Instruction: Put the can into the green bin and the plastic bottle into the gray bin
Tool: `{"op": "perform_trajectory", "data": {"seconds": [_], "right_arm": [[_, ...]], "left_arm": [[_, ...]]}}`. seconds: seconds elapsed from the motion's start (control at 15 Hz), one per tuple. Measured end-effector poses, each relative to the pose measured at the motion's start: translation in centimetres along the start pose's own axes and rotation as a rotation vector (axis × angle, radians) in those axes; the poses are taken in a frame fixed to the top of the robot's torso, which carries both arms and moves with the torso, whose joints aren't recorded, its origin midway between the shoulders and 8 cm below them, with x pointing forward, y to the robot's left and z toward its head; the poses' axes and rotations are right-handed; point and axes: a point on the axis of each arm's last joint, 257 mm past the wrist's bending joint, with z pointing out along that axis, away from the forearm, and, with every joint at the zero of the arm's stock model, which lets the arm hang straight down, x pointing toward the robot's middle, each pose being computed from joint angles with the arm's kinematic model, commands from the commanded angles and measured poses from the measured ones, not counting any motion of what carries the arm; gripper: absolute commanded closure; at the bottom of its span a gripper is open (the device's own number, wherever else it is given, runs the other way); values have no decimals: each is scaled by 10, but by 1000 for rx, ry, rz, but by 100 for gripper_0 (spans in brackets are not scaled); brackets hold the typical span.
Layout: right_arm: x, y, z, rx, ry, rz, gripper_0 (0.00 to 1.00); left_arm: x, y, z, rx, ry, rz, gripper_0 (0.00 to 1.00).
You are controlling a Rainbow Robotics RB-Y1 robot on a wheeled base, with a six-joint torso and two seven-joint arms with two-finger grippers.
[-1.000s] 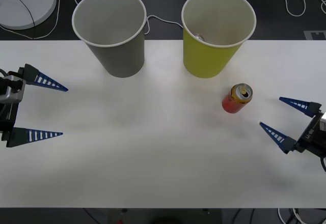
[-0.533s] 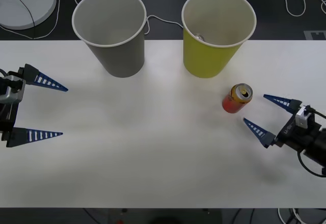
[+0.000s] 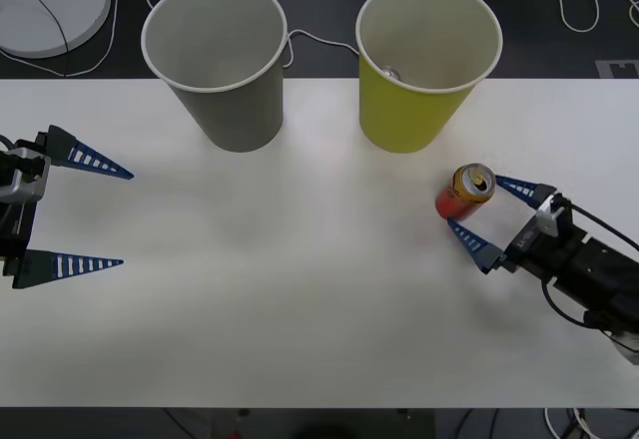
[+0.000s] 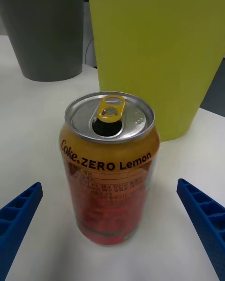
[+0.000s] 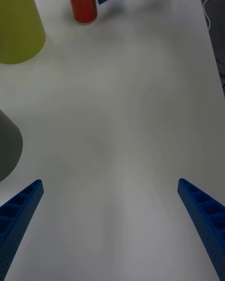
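Left tool (image 3: 60,210) sits idle at counter (image 3: 300,309) edge, fingers wide apart, holding nothing. Gray bin (image 3: 215,60) and green bin (image 3: 427,60) stand well beyond right tool (image 3: 491,218), side by side. Can (image 3: 464,193) stands upright btwn right tool's spread fingers, not yet clamped, just short of green bin. Risk: fingers look centred but w/ one tip near can's base, so closing could nudge or tip it; it's an opened can, light, prob. dents or slips if squeezed unevenly.

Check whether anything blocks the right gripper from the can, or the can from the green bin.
Nothing visible does. The right gripper has its jaws open on either side of the can, with bare table between the can and the green bin.
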Motion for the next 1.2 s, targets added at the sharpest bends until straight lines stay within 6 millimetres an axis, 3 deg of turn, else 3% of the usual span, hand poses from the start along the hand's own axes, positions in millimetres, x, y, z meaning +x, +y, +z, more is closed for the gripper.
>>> {"op": "perform_trajectory", "data": {"seconds": [0.67,0.73,0.8,0.87,1.2], "right_arm": [[-3,7,43,32,10,2,0],[-3,7,44,33,11,-1,16],[-3,7,44,32,12,-6,81],[-3,8,44,31,14,-11,100],[-3,10,45,27,11,-17,100]], "left_arm": [[0,0,0,0,0,0,0],[0,0,0,0,0,0,0],[0,0,0,0,0,0,0],[0,0,0,0,0,0,0],[0,0,0,0,0,0,0]]}}
